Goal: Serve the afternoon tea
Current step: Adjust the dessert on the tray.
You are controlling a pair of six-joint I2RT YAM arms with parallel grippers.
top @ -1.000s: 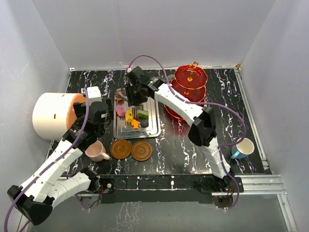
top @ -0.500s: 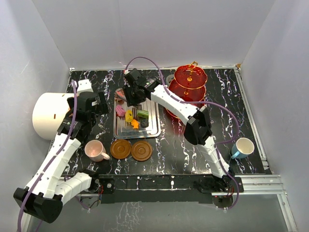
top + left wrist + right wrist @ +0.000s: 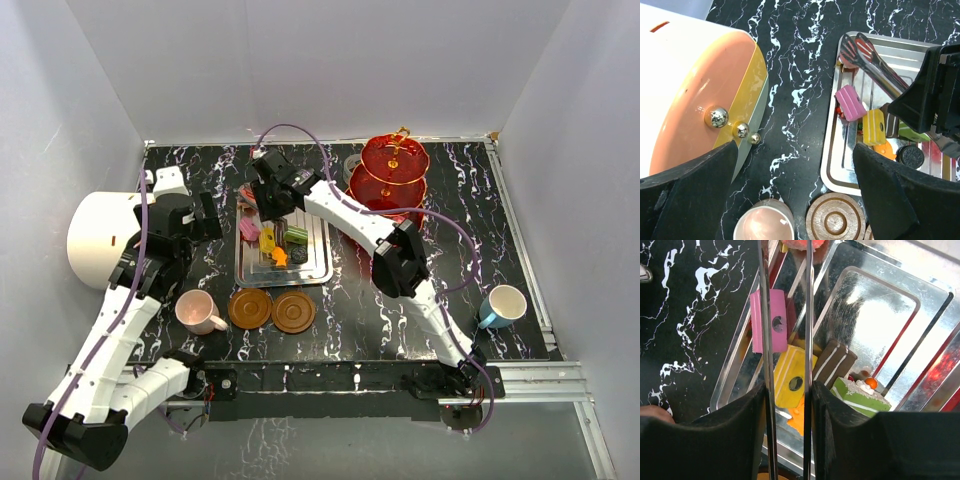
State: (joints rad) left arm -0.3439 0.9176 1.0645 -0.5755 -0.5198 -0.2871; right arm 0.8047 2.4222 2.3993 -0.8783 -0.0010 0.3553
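Note:
Small colourful sweets (image 3: pixel 275 245) lie on a steel tray (image 3: pixel 315 270): a pink one (image 3: pixel 780 305), a yellow one (image 3: pixel 790 365), a brown one (image 3: pixel 835 362) and a green one (image 3: pixel 860 395). My right gripper (image 3: pixel 786 390) is shut on metal tongs (image 3: pixel 765 315) whose arms stretch over the pink and yellow sweets; their tips (image 3: pixel 855 50) sit at the tray's far end. The red three-tier stand (image 3: pixel 393 175) is far right of the tray. Two brown saucers (image 3: pixel 250 308) (image 3: pixel 293 312) lie near the tray. My left gripper (image 3: pixel 795 150) hangs open high between the drum and the tray. The blue cup (image 3: pixel 503 305) stands right.
A big white drum (image 3: pixel 100 240) with an orange face (image 3: pixel 695 100) lies at the left, close beside my left arm. The tray's near rim (image 3: pixel 832 165) almost touches a saucer (image 3: pixel 832 220). White walls enclose the black marbled table (image 3: pixel 420 330).
My left gripper has hardly changed place. The right gripper with the tongs has shifted slightly to the far left over the tray.

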